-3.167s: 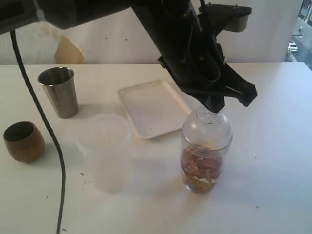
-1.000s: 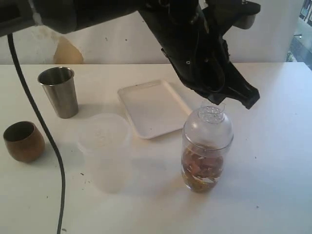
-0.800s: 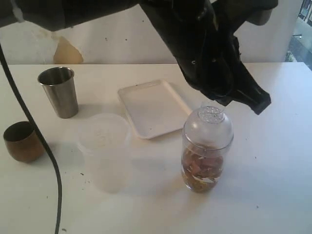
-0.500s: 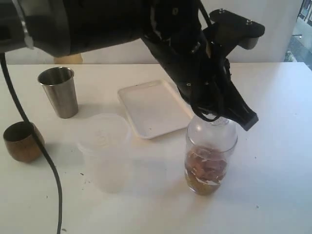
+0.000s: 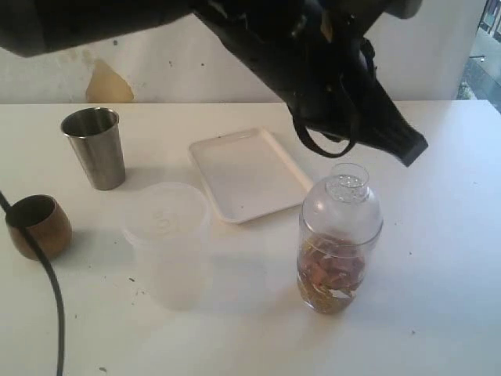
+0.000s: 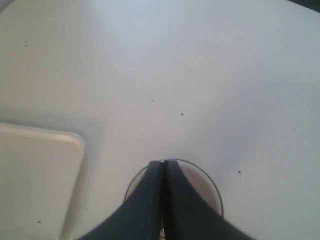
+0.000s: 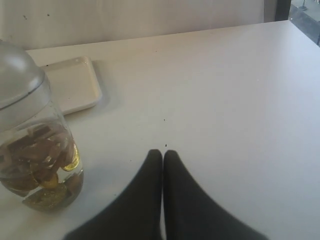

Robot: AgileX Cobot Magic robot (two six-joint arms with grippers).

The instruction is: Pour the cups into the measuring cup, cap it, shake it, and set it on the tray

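Two cups stand well to the left on the table (image 5: 446,266), the steel cup (image 5: 95,149) farther back and the wooden cup (image 5: 37,229) nearer, both upright, so the pouring looks done. The measuring cup (image 5: 339,251) stands upright right of centre, just near-right of the tray (image 5: 246,168) and not on it. Brown pieces and gold discs lie in its lower part, and a clear domed cap (image 5: 342,207) sits on its rim. The left gripper (image 6: 162,166) hangs just above the cap's neck with its fingers pressed together, holding nothing; the exterior view shows it apart from the cap. The right gripper (image 7: 162,155) is likewise closed and empty, well above the table and out of the exterior view. The step in hand seems to be seating the cap. To do it well, I would bring the closed fingers straight down on the dome's shoulder rather than on the narrow neck. The push should run along the cup's axis, since the base is narrow and a slanted push could tip it. The right gripper would do better to open and steady the body first. Whether the seam is home all round cannot be told, and the neck looks open, so both need checking before any shake. A frosted container (image 5: 167,235) stands to the left, out of the way.
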